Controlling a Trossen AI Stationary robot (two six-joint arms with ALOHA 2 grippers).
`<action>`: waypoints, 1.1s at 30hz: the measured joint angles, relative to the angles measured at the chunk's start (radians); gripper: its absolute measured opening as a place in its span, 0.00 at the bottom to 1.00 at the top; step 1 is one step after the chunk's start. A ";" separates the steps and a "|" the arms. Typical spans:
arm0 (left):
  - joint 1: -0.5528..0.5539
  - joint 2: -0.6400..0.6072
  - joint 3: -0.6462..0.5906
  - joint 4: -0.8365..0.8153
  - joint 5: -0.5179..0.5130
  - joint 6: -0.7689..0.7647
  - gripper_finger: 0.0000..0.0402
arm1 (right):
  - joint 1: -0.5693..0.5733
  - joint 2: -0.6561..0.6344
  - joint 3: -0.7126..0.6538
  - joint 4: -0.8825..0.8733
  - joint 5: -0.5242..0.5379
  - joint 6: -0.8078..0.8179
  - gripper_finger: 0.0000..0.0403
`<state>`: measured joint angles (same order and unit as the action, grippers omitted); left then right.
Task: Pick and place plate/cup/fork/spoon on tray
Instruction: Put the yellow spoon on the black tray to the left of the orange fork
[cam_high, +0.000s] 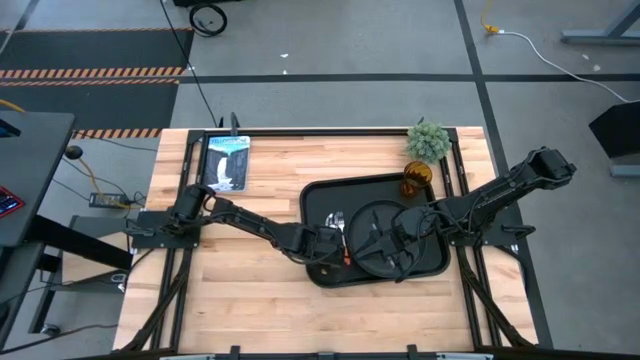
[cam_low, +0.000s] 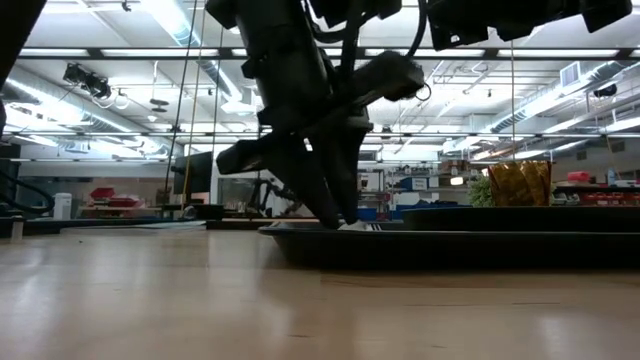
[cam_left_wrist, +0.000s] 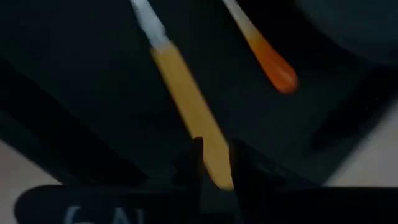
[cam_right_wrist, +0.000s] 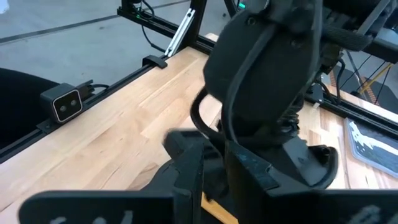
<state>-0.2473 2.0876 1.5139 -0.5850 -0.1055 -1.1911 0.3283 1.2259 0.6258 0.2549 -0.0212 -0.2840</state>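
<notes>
The black tray (cam_high: 318, 200) lies on the table's right half. The round black plate (cam_high: 372, 212) lies in it, and the amber cup (cam_high: 417, 180) stands at its far right corner. Two orange-handled utensils lie in the tray's left part (cam_high: 338, 235); fork and spoon cannot be told apart. My left gripper (cam_high: 337, 246) is down over the tray's left part, shut on one utensil's handle (cam_left_wrist: 186, 93). The other utensil's handle (cam_left_wrist: 270, 65) lies beside it. My right gripper (cam_high: 395, 238) hangs over the plate, facing the left arm. My left gripper pinches the utensil's yellow-orange handle near its free end (cam_left_wrist: 214, 158) between its two fingers. The fingers (cam_low: 335, 200) come from above, pointing down, and lie across the handle. The silver end (cam_left_wrist: 146, 18) reaches away over the tray floor; whether it is lifted cannot be told.
A small potted plant (cam_high: 428, 140) stands at the far right beside the cup. A flat printed card (cam_high: 227, 163) lies at the far left. Bare wood stretches along the table's near side and left half.
</notes>
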 joint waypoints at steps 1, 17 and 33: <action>0.000 0.000 0.000 -0.009 -0.043 0.002 0.21 | 0.000 0.000 0.000 0.005 0.000 0.000 0.19; 0.160 0.010 0.001 0.056 -0.301 0.279 0.12 | 0.000 0.000 0.000 0.014 0.000 0.005 0.19; 0.191 0.061 0.002 0.032 -0.231 0.334 0.10 | 0.000 0.000 0.000 0.013 0.000 0.012 0.19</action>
<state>-0.0567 2.1487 1.5158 -0.5526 -0.3360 -0.8570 0.3282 1.2255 0.6258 0.2677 -0.0208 -0.2718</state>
